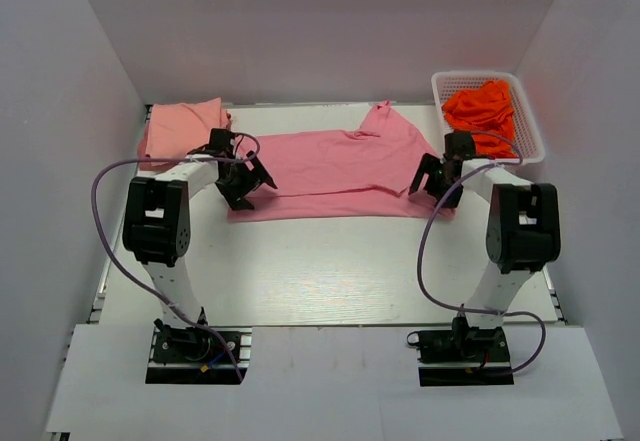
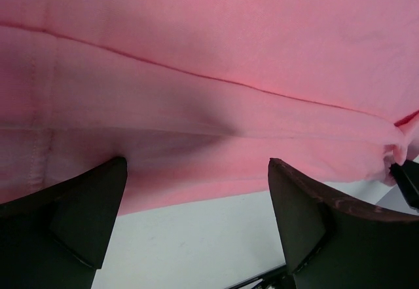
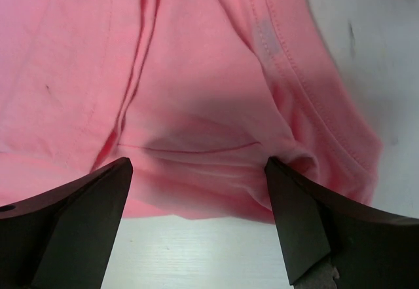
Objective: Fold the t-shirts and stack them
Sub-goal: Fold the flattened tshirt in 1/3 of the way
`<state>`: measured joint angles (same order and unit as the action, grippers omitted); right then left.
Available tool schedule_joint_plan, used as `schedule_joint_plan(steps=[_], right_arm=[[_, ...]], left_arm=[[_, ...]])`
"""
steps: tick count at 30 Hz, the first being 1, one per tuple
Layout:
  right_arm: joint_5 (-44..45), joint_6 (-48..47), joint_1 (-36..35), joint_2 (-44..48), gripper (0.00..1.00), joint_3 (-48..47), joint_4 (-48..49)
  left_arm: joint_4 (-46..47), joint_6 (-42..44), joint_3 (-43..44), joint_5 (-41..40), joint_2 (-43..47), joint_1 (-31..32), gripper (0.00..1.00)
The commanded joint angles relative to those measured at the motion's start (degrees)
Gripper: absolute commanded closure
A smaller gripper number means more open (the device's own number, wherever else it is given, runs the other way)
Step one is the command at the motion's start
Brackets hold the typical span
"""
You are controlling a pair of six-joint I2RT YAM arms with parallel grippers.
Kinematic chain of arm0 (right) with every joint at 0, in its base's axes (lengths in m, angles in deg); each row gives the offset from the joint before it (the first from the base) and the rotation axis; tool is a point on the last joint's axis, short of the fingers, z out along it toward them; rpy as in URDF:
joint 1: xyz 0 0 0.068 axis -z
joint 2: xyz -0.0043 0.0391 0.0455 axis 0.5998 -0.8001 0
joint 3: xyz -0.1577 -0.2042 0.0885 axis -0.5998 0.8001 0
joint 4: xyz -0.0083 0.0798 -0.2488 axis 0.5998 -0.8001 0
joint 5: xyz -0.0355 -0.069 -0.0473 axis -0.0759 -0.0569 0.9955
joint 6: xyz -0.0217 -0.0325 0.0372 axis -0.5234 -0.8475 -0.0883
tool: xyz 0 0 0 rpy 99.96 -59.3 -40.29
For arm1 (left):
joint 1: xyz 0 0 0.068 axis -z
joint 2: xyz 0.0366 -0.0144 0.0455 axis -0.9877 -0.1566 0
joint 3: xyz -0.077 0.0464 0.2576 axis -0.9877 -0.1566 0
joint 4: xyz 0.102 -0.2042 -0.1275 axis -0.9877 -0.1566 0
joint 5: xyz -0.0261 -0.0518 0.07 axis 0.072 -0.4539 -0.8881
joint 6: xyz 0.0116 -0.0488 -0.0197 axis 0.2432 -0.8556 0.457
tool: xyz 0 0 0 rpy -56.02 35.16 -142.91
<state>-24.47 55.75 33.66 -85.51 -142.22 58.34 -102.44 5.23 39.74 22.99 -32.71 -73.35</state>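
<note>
Status: the salmon shirt [image 1: 183,126] appears folded, at the far left corner. The rose shirt [image 1: 335,161] lies mid-table, folded lengthwise only; cross-folds and stacking are not yet done. My left gripper [image 1: 250,183] and right gripper [image 1: 430,179] are wide open at its near edge, holding nothing.

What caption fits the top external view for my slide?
Rose pink t-shirt spread out, open jaws poised over both its ends; salmon t-shirt lies far left.

We hold our left arm [image 1: 157,219] and right arm [image 1: 522,223] bent forward — left gripper [image 1: 246,183] and right gripper [image 1: 437,178] both tipped downward, jaws spread wide.
</note>
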Motion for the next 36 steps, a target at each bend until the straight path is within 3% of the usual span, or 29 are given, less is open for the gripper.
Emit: schedule_joint_plan(steps=[1,9,12,13,16,19,25,36], right_arm=[[1.01,2.57,0.83,5.5,0.11,9.49,-3.62],[-4.1,7.14,-0.05,32.88,0.11,30.95,-8.26],[-3.04,7.06,-0.22,38.81,0.11,33.53,-12.31],[-3.04,6.8,-0.4,44.83,0.11,33.62,-14.24],[-4.17,4.7,-0.84,50.07,0.11,29.5,-16.53],[-7.5,3.2,-1.98,49.12,0.11,24.23,-17.51],[-15.78,2.49,-6.46,44.99,0.11,23.34,-13.56],[-17.19,4.06,-12.88,31.46,0.18,26.41,-3.3]], left_arm=[[-4.64,2.17,-6.05,-4.57,3.42,-0.17,0.0],[-8.23,2.17,-23.89,-6.08,20.81,-0.17,0.0],[-9.64,2.17,-29.7,-5.11,28.63,-0.17,0.0],[-11.04,2.17,-30.23,-5.11,30.48,-0.17,0.0],[-14.03,2.17,-25.78,-8.0,35.32,-0.17,0.0],[-15.88,2.78,-18.23,-9.14,36.56,-0.17,0.0],[-17.29,4.01,-10.73,-10.64,35.95,-0.17,0.0],[-17.91,2.79,-14.49,-10.73,35.95,-0.7,0.0]])
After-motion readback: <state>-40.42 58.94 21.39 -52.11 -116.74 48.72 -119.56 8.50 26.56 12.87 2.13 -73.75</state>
